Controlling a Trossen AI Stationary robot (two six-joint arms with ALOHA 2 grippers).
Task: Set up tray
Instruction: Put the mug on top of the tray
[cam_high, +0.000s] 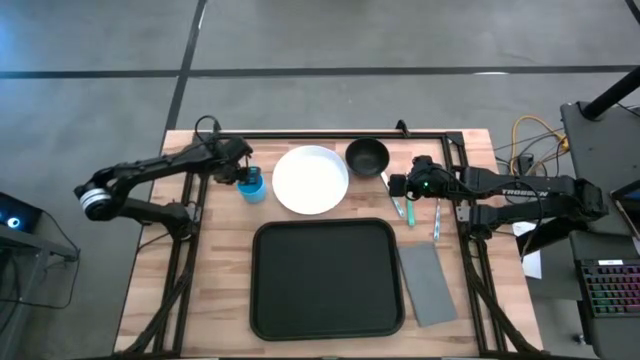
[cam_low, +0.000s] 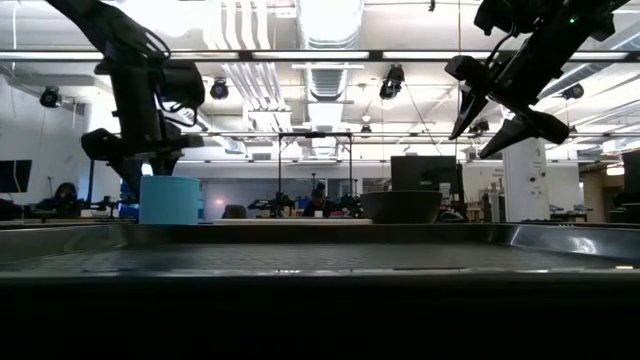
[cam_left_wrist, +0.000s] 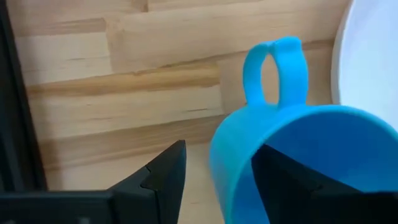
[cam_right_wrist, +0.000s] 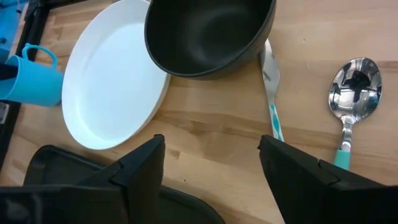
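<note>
- We've got the black tray (cam_high: 326, 278) sitting at the near-middle of the wooden table (cam_high: 225, 215), nothing in it, and neither arm is touching it.
- Our left gripper (cam_high: 243, 177) is over at the blue cup (cam_high: 252, 186), just left of the white plate (cam_high: 311, 179). In the left wrist view the fingers (cam_left_wrist: 163, 175) are spread apart, one outside the cup's (cam_left_wrist: 298, 155) wall and the other inside the rim, so they straddle the wall. We honestly can't tell whether they're pressing on it yet. The cup's handle points away from the gripper there.
- The cup stands upright on the table, close beside the plate, apart from the tray.
- Our right gripper (cam_high: 399, 186) hangs above the table just right of the black bowl (cam_high: 367, 156), jaws partly open and holding nothing. The low view shows it well up off the surface.
- Under it lie two pieces of cutlery with teal handles: a knife (cam_right_wrist: 271, 84) right next to the bowl (cam_right_wrist: 208, 34) and a spoon (cam_right_wrist: 352, 99) a bit further out.
- The bowl sits touching or slightly overlapping the plate's (cam_right_wrist: 109, 87) edge in the right wrist view; we can't tell which.
- A grey napkin (cam_high: 427, 284) lies flat just right of the tray.
</note>
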